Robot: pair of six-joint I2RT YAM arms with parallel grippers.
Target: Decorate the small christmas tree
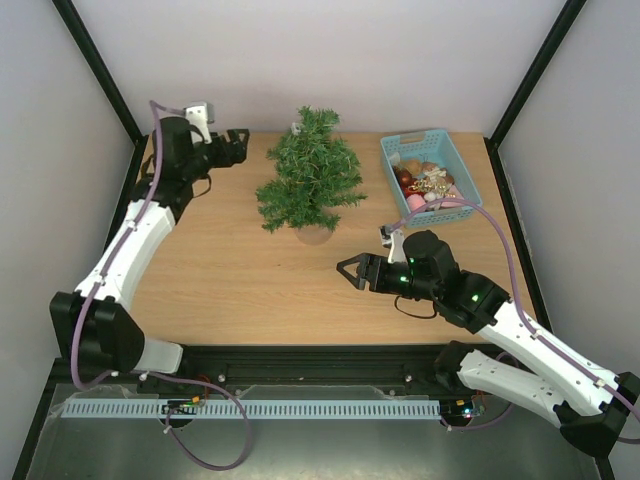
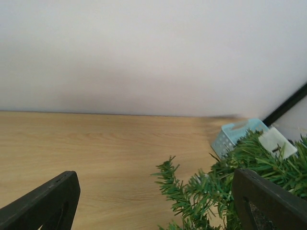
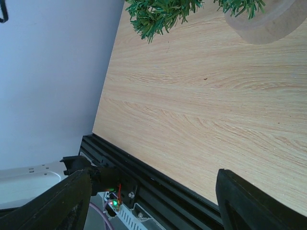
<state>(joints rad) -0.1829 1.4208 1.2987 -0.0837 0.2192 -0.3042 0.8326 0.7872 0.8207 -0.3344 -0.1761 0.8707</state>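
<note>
The small christmas tree (image 1: pixel 311 175) stands upright on its round tan base (image 1: pixel 314 234) at the back middle of the table, bare of ornaments. Its branches show in the left wrist view (image 2: pixel 230 189), and its branches and base show in the right wrist view (image 3: pixel 163 12). The light-blue basket (image 1: pixel 456 160) at the back right holds several ornaments (image 1: pixel 425 185). My left gripper (image 1: pixel 241 141) is open and empty, left of the tree near the back wall. My right gripper (image 1: pixel 350 270) is open and empty, in front of the tree above the table.
The basket corner shows in the left wrist view (image 2: pixel 235 134). Black frame posts stand at the table's back corners. A black rail (image 1: pixel 320 352) runs along the near edge. White walls close in the back and sides.
</note>
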